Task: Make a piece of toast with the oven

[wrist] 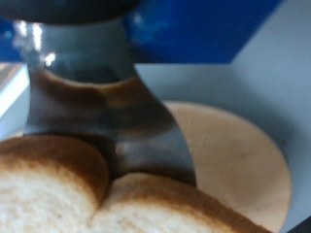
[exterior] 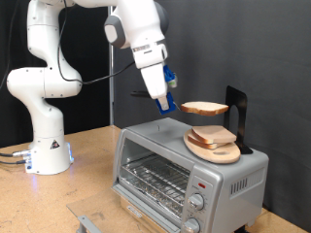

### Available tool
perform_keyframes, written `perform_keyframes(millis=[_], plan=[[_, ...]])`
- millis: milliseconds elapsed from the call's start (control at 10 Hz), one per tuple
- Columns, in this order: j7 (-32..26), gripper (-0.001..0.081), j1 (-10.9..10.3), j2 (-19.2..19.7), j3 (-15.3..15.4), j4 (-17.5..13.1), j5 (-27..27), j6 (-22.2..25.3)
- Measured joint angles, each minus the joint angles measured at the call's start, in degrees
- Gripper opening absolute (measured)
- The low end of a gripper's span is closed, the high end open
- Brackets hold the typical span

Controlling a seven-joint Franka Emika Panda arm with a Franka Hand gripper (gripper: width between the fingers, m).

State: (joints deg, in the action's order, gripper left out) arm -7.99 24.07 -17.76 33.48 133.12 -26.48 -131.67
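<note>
My end effector (exterior: pixel 167 101) is closed on the piece of toast (exterior: pixel 203 108), holding it flat in the air right of centre in the exterior view, just above the round wooden plate (exterior: pixel 216 149) where two more slices lie. That plate sits on top of the oven (exterior: pixel 185 165), right of centre in the frame on the tabletop (exterior: pixel 83 165). Early stage by my read: slice lifted, not yet on the wire rack (exterior: pixel 155 178), toasting not started.

White arm reaching down at a slant, wrist tilted, gripper (exterior: pixel 169 103) jaws about half open
</note>
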Motion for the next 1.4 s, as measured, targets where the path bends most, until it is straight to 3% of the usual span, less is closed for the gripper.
perform_keyframes(millis=[300,600,800,1000,1400], plan=[[0.0,0.0393,0.0,-3.1,-2.6,1.1,-2.0,6.4],[-3.3,0.0393,-0.3,-3.3,-2.6,2.1,-3.4,3.0],[-6.9,0.0393,-0.3,-5.0,-3.8,5.0,-5.3,0.4],[-10.8,0.0393,-0.1,-6.9,-7.3,8.2,-6.5,1.0],[-19.3,0.0393,0.4,-9.7,-16.3,11.4,-8.0,7.5]])
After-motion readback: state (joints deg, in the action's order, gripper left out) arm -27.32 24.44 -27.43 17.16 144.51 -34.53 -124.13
